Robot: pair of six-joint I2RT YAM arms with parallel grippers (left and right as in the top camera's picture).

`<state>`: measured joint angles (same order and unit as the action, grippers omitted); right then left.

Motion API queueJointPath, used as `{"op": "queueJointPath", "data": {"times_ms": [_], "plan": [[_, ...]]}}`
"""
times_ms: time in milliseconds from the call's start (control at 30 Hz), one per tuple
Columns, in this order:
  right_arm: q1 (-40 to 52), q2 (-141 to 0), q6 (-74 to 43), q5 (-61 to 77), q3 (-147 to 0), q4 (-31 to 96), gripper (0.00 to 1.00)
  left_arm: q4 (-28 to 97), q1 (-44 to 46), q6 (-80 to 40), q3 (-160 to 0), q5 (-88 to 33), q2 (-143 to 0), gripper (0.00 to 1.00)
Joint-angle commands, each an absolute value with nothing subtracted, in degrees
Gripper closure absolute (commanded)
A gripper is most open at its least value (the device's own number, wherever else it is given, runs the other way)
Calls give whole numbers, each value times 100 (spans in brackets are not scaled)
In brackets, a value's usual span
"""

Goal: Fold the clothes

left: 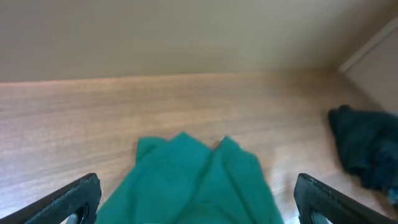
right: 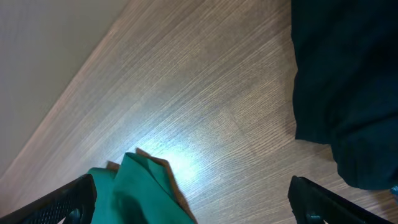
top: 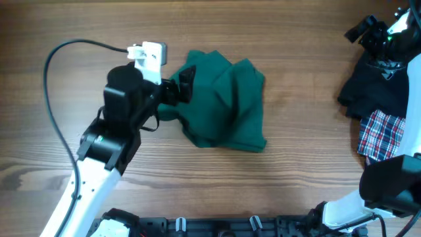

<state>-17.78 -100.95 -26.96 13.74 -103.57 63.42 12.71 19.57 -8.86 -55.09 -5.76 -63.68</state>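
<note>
The clothes, one plain dark green garment, lie bunched and partly folded in the middle of the table. My left gripper sits at their left edge, open. In the left wrist view the clothes spread between the wide-apart fingers, and nothing is gripped. My right gripper is at the far right back, above a dark garment. In the right wrist view it stands open over bare wood. A corner of the clothes lies by its left finger.
A black/navy garment is heaped at the right edge, with a red-white-blue plaid cloth just in front of it. The navy garment also shows in the left wrist view and the right wrist view. A black cable loops at the left.
</note>
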Motion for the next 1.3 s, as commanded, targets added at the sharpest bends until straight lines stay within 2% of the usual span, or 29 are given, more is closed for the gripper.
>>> {"op": "queueJointPath", "data": {"times_ms": [0, 100, 200, 300, 400, 433, 500, 633, 767, 833, 1167, 1267], "plan": [[-1787, -10180, -2720, 1470, -10337, 6283, 0, 1240, 1798, -1094, -5564, -279, -6206, 0], [-1787, -10180, -2720, 1479, -10337, 6283, 0, 1238, 1566, -1092, -5564, -137, -6410, 0], [-1785, -10180, -2722, 1559, -10337, 6285, 0, 1240, 1192, -1098, -5564, -143, -7052, 10], [-1785, -10180, -2714, 1656, -10337, 6296, 0, 1129, 974, -1098, -5564, -325, -7776, 24], [-1785, -10180, -2711, 1719, -10337, 6368, 0, 672, 856, -1096, -5564, -722, -8499, 50], [-1780, -10180, -2700, 1752, -10337, 6390, 0, 528, 845, -1098, -5564, -722, -8685, 54], [-1761, -10180, -2694, 1767, -10337, 6416, 0, 364, 845, -1096, -5564, -725, -8997, 60], [-1599, -10180, -2696, 1767, -10337, 6403, 0, 373, 845, -1098, -5564, -1149, -9546, 65], [-1400, -10180, -2698, 1765, -10337, 6364, 0, 473, 845, -1103, -5564, -1328, -9955, 83], [-1334, -10180, -2696, 1765, -10337, 6364, 0, 464, 845, -1098, -5564, -1326, -10112, 96], [-1109, -10180, -2694, 1761, -10337, 6348, 0, 381, 858, -1063, -5564, -1754, -10556, 96], [-1109, -10180, -2694, 1761, -10337, 6348, 0, 412, 939, -725, -5564, -1955, -10578, 96]]}}
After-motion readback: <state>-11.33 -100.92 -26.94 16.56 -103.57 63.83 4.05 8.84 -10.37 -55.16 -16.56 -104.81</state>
